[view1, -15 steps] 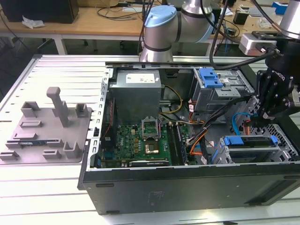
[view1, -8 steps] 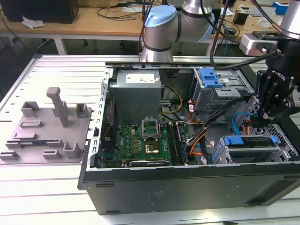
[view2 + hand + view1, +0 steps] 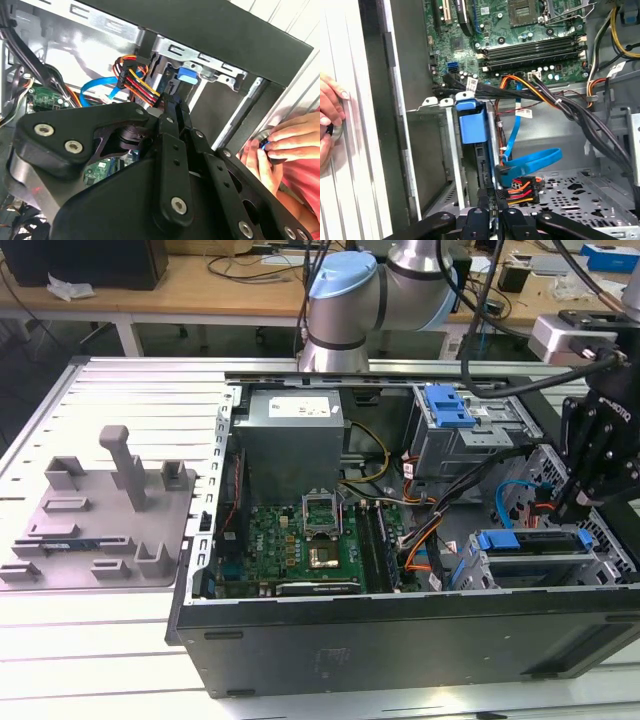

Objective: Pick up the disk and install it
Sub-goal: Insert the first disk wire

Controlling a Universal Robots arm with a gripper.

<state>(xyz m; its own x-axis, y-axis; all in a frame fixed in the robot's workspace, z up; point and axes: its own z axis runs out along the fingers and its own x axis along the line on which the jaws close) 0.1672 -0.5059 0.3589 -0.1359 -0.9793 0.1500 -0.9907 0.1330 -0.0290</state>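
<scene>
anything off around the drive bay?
Yes. A person's hand is on the table just outside the case, close to the gripper. Inside the case, a blue cable hangs in a slack loop beside the gripper. No damage or spill visible.

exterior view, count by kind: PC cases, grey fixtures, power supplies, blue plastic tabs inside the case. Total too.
PC case: 1
Grey fixture: 1
Power supply: 1
Blue plastic tabs: 3
Total: 6
</scene>
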